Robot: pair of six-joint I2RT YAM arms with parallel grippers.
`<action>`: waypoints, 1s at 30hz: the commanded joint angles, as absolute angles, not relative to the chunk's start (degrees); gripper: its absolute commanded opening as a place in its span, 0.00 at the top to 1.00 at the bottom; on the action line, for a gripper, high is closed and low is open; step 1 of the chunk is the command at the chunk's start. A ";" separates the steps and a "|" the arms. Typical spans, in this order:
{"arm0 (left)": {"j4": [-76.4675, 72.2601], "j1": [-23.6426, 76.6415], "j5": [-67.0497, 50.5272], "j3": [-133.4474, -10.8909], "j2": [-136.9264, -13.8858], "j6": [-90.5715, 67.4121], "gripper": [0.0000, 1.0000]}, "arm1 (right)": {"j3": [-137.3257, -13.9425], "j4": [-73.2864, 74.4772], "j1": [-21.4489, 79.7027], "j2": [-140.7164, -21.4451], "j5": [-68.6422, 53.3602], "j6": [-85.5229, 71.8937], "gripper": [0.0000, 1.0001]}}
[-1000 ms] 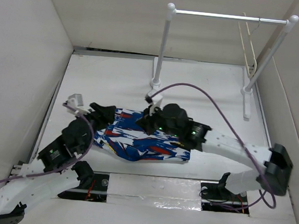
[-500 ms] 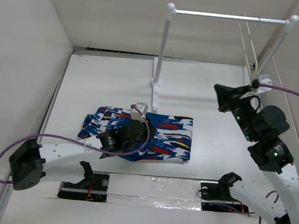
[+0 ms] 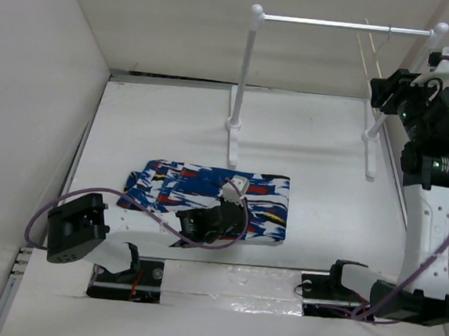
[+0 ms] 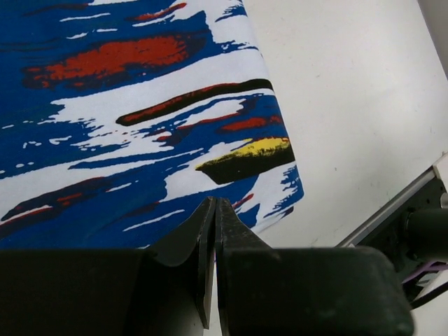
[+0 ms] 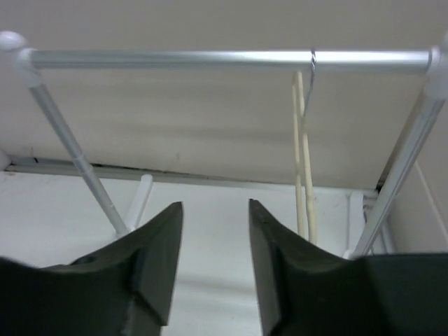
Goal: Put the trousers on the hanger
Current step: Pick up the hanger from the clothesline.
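White table [image 3: 312, 160] — printed trousers [image 3: 176, 183] lie flat, rail [image 3: 245, 68] stands behind.

Blue-white-red print trousers [image 3: 262, 191], cream hanger [image 5: 299, 154]

A robotics lab cell. Bare white walls [image 3: 35, 81] box in a white bench [image 3: 165, 123] — two cabled arms [image 3: 422, 225] bolted on.

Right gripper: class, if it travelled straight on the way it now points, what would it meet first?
Probably the back wall. The open right gripper aims under the metal bar, and the hanger hangs to the right of that line. Depth is unclear.
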State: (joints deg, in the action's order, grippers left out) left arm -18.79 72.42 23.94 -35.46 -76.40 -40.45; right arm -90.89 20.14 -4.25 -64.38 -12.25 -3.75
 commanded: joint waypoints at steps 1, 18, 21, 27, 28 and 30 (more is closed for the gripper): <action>-23.82 72.94 23.21 -34.28 -78.66 -41.83 1.00 | -87.82 18.30 -8.34 -65.48 -19.78 -6.58 0.46; -26.81 74.97 22.76 -31.64 -84.20 -45.44 1.00 | -89.30 19.43 -11.87 -76.55 -15.74 -3.25 0.28; -25.58 74.97 23.64 -32.61 -83.76 -44.65 1.00 | -88.95 19.07 -11.87 -77.95 -14.76 -3.25 0.33; -24.61 74.97 24.26 -33.13 -81.13 -44.03 1.00 | -87.63 16.36 -11.87 -79.72 -16.61 -4.48 0.66; -24.52 74.97 24.34 -33.05 -80.86 -44.03 1.00 | -87.45 15.56 -11.87 -79.63 -17.13 -5.18 0.71; -24.35 74.97 24.26 -33.05 -80.42 -44.38 1.00 | -87.54 13.99 -11.87 -79.45 -17.40 -5.62 0.79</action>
State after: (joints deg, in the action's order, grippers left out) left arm -24.69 74.89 22.94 -31.22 -82.94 -44.84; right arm -87.26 19.92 -11.62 -80.38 -16.51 -4.78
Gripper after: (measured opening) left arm 0.003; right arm 0.231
